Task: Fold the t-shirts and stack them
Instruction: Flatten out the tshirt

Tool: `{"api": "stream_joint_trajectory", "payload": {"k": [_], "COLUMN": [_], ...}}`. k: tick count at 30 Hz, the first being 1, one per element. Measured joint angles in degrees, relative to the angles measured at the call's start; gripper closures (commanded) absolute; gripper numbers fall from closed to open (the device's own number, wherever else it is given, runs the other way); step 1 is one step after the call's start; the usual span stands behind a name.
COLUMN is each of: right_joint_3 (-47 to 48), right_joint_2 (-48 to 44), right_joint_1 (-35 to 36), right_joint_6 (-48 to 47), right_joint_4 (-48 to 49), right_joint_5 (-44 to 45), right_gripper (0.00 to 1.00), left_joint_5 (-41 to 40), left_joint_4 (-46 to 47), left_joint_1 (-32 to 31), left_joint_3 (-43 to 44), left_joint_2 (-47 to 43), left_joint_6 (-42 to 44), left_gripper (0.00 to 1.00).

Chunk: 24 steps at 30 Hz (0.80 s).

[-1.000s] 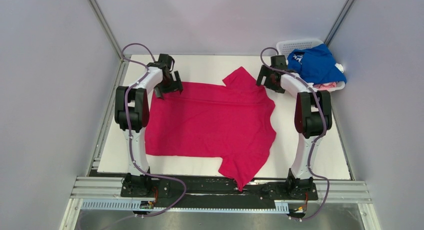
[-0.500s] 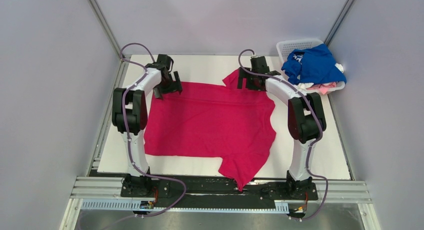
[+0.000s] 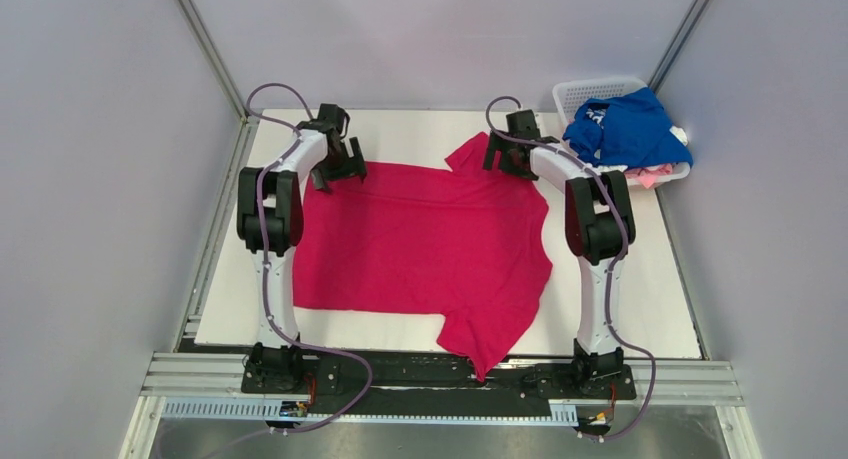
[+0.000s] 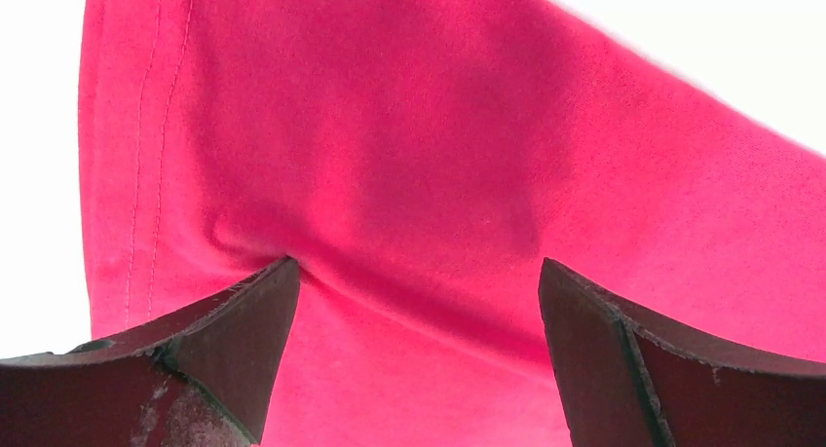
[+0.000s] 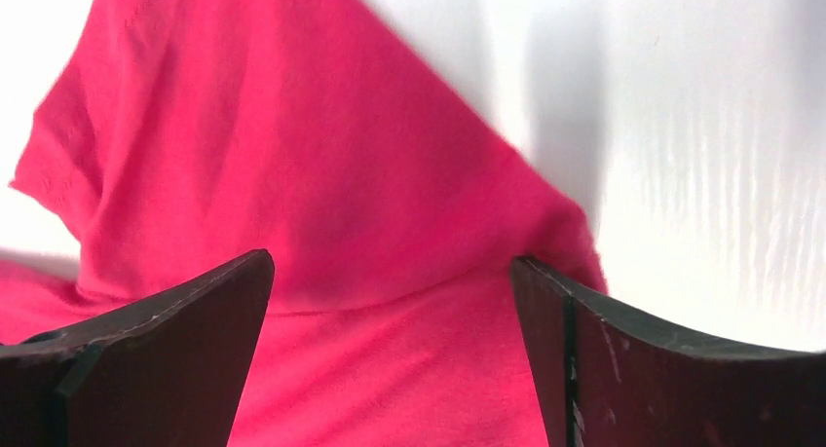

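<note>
red shirt (image 3: 420,244) is spread flat in the middle of the table (image 3: 430,127), lying sideways: hem at 9 o'clock, shoulders at 3. one sleeve pokes out at 12 o'clock, and the other flops over the near table edge at 6.

left gripper (image 3: 338,169) sits at the shirt's 10 o'clock corner, right over the hem. in its wrist view the jaws are spread wide with nothing pinched. there's just red cloth showing between the two fingers (image 4: 234,320), and that one's tip looks to be touching the cloth (there's a small pucker right at it).

right gripper (image 3: 512,159) is at about 1 o'clock on the shirt, by the far sleeve. its jaws are wide apart too and grip nothing. its wrist view shows the sleeve between the fingers, with bare white table past it at 2 o'clock. can't tell if those tips touch the cloth.

the basket (image 3: 590,87) is off at the table's 2 o'clock corner, well apart from the red shirt. a blue shirt (image 3: 630,129) is heaped on top, and a bit of pink (image 3: 652,177) and white (image 3: 680,136) cloth peeks out under it.
</note>
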Motion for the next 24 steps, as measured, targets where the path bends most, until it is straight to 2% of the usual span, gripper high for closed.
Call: {"api": "stream_joint_trajectory", "payload": {"k": [18,21,24], "right_joint_3": [30.93,32.02,30.71], "right_joint_2": [18.88,19.1,17.46], "right_joint_1": [-6.64,-6.99,-6.95], "right_joint_6": [0.61,-0.68,-1.77], "right_joint_4": [-3.65,-4.46,-4.9], "right_joint_5": [-2.86,-3.87,-4.17], "right_gripper": [0.0,0.0,0.0], "left_joint_5": [4.85,6.69,7.67], "left_joint_4": [-4.74,-5.09,-5.16], "left_joint_1": [0.98,1.03,1.01], "left_joint_3": [25.92,30.97,31.06], "left_joint_2": [14.99,17.68,17.55], "left_joint_6": [-2.32,-2.56,-2.51], "left_gripper": [0.0,0.0,0.0]}}
